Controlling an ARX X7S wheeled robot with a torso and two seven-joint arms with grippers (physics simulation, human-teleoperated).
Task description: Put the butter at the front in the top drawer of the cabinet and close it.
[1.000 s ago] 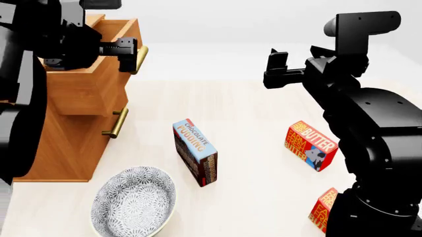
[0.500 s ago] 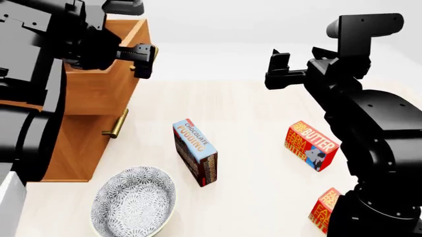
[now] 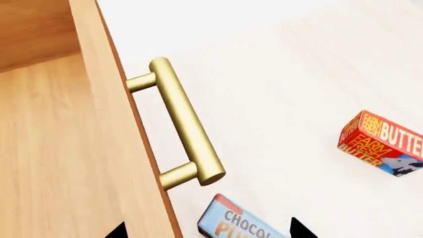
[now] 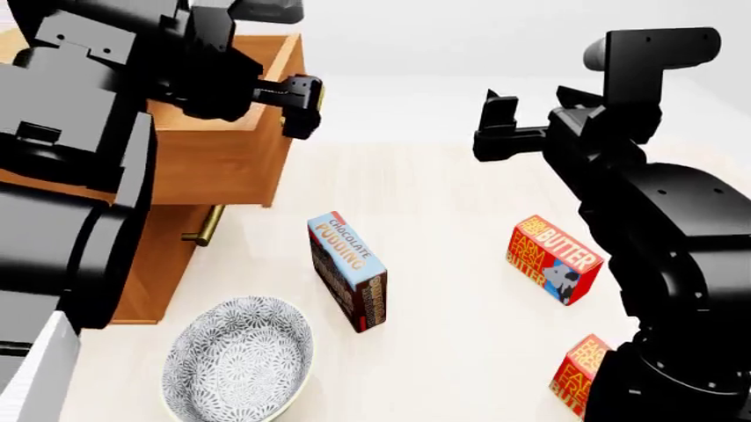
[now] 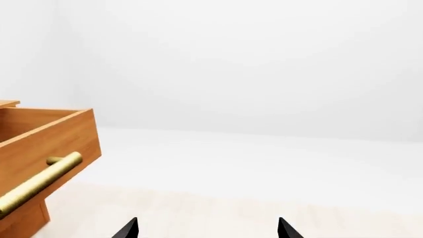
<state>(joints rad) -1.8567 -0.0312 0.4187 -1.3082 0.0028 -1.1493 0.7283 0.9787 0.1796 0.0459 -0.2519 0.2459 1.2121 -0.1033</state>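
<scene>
The cabinet (image 4: 141,264) stands at the left with its top drawer (image 4: 223,167) pulled out. My left gripper (image 4: 302,105) is open at the drawer's front top edge. In the left wrist view its fingertips (image 3: 118,231) stand wide apart, and the brass handle (image 3: 185,124) lies beyond them, not gripped. The front butter (image 4: 578,374) lies nearest me, partly hidden by my right arm. The other butter box (image 4: 554,259) lies farther back and also shows in the left wrist view (image 3: 383,144). My right gripper (image 4: 499,123) is open and empty, held high over the table.
A chocolate pudding box (image 4: 348,271) stands on edge mid-table, and a patterned bowl (image 4: 238,359) sits at the front left. The lower drawer's handle (image 4: 202,227) sticks out below the top drawer. The right wrist view shows the drawer and its handle (image 5: 39,181).
The top drawer has slid further out of the cabinet, and my left gripper has moved out with it. My right arm has barely moved.
</scene>
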